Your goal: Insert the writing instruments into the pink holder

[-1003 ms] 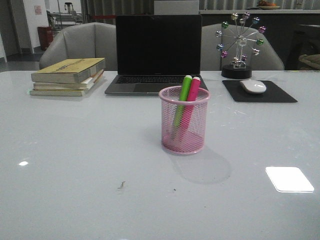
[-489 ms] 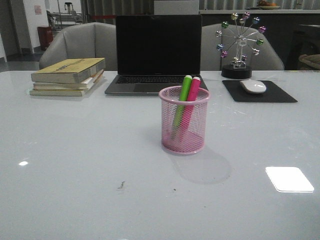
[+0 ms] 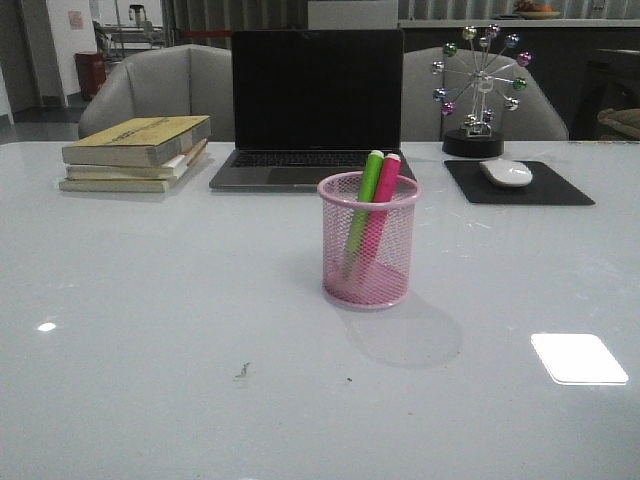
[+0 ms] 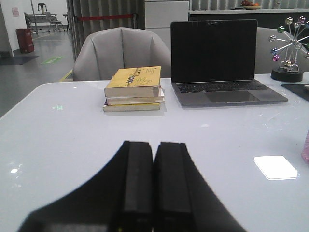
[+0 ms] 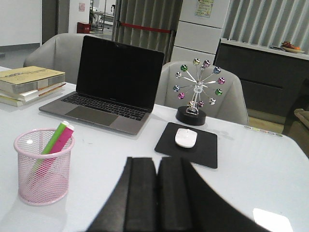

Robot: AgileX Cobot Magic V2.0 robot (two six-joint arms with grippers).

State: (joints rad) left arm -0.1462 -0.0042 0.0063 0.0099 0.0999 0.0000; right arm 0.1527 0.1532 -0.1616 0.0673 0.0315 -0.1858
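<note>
Pink holder point(image 3: 368, 240) upright mid-bench point(image 3: 150, 330), before laptop point(image 3: 316, 105). Green marker point(image 3: 364, 205) and pink marker point(image 3: 380, 210) lean inside, touching. Left end effector point(image 4: 153, 181) and right end effector point(image 5: 157, 193): fingers together, holding nothing.

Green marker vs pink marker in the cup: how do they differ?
Colour: the green marker is lime, the pink marker bright pink. Position: in the front view the green marker sits to the left of the pink marker, side by side. Height: the green marker's top reaches slightly higher than the pink marker's. Shared: both stand inside the pink holder, lean the same way, and poke above its rim.
</note>
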